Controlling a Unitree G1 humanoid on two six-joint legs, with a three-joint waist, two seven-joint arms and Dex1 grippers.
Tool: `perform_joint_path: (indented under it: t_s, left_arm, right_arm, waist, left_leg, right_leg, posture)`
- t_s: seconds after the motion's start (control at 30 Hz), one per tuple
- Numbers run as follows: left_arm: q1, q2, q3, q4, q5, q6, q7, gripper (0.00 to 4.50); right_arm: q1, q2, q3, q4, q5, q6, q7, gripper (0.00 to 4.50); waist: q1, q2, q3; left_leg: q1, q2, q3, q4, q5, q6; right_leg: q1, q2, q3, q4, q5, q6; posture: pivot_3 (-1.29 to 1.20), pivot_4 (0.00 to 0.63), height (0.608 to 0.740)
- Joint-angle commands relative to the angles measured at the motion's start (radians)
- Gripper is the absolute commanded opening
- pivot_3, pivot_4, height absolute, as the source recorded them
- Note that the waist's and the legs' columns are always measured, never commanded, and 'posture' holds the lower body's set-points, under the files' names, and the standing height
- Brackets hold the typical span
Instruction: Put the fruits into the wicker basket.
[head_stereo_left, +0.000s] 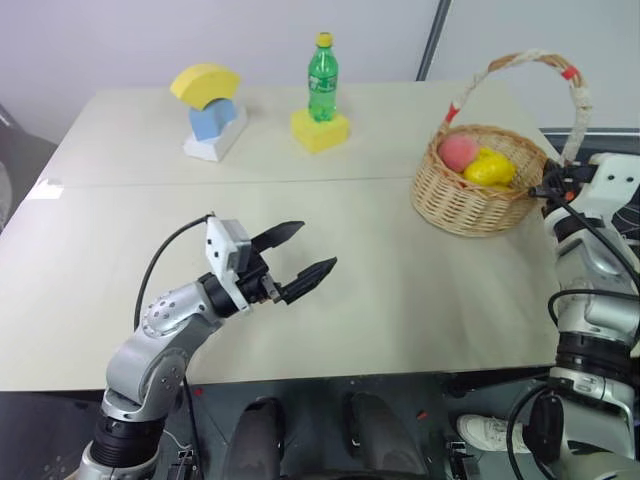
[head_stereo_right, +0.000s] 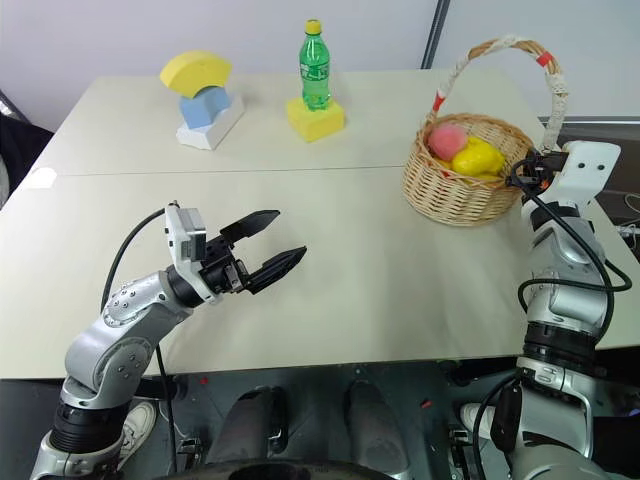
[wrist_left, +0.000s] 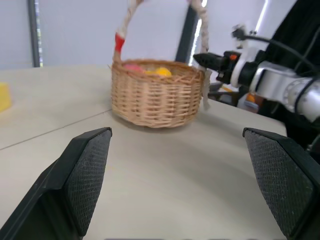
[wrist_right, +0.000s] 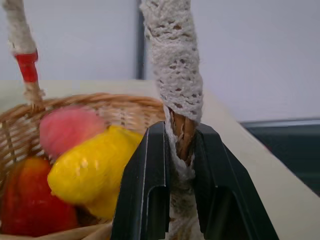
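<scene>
Basket (head_stereo_left: 470, 195) at right of bench (head_stereo_left: 400, 290), holding peach (head_stereo_left: 458, 152) and mango (head_stereo_left: 490, 167). Right claw (wrist_right: 179, 150) clamped on basket handle's base. Left claw (head_stereo_left: 300, 255) wide open, empty, lower left.

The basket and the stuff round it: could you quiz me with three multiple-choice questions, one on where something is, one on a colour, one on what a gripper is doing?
1. Where are the fruits?
A. on the bare table
B. in the basket
C. beside the bottle

2. What colour is the bottle?
A. green
B. blue
C. red

3. What is the right gripper doing?
A. hanging open over the table
B. holding a fruit
C. clamped on the basket's handle

Answers:
1 B: pink and yellow fruits lie inside the wicker rim.
2 A: it is green with a yellow cap.
3 C: the right wrist view shows both fingers pressed against the handle's base.
</scene>
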Motion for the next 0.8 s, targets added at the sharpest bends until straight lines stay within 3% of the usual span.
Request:
perform_joint_path:
  t_s: [0.03,0.07,0.13,0.3,0.57,0.8]
  left_arm:
    - [-0.015,-0.006,-0.002,-0.02,0.015,-0.025,0.008,4.5]
    - [-0.016,-0.008,-0.002,-0.019,0.018,-0.025,0.009,4.5]
    - [-0.017,-0.011,0.01,-0.014,0.025,-0.018,0.03,4.5]
    - [-0.015,0.002,0.021,0.013,0.042,0.006,0.058,4.5]
    - [0.04,0.052,0.107,0.13,0.135,-0.033,0.116,4.5]
    - [0.156,0.05,0.191,0.193,0.19,-0.134,0.125,4.5]
  right_arm:
    - [-0.074,-0.032,-0.019,0.059,0.001,-0.066,-0.003,0.12]
    - [-0.078,-0.034,-0.017,0.069,0.003,-0.072,0.002,0.12]
    - [-0.066,-0.039,-0.021,0.059,0.012,-0.068,0.011,1.26]
    - [0.023,-0.058,-0.022,-0.028,-0.008,-0.066,0.023,3.58]
    - [0.326,-0.036,-0.118,-0.299,0.256,-0.022,0.278,3.58]
    - [0.455,-0.062,0.117,-0.403,0.234,-0.041,0.559,3.58]
  waist:
    - [-0.003,0.001,0.0]
    - [-0.003,0.002,0.0]
    - [0.001,0.002,0.0]
    - [0.007,0.002,0.0]
    - [0.0,0.002,-0.001]
    - [-0.009,0.003,-0.001]
  left_leg:
    - [0.0,0.0,0.0,0.0,0.0,0.0]
    - [0.001,0.0,0.0,0.0,0.0,0.0]
    - [0.001,0.0,0.0,0.0,0.0,0.0]
    - [0.0,0.0,0.0,0.0,0.0,0.0]
    - [0.002,0.0,0.0,0.0,0.0,0.0]
    - [0.009,0.001,0.0,-0.003,0.0,0.0]
  right_leg:
    - [0.0,0.0,0.001,0.0,0.0,0.0]
    - [0.0,0.001,0.001,0.0,0.0,0.0]
    - [0.0,0.001,0.001,0.0,0.0,0.0]
    - [0.001,0.0,0.001,0.0,0.0,0.0]
    - [0.001,0.0,0.001,0.0,0.0,0.001]
    - [0.006,0.0,0.001,0.0,-0.001,0.0]
  posture:
    - [0.0,0.15,0.74]
    - [0.0,0.15,0.74]
    - [0.0,0.15,0.74]
    - [0.0,0.15,0.74]
    - [0.0,0.15,0.74]
    - [0.0,0.15,0.74]
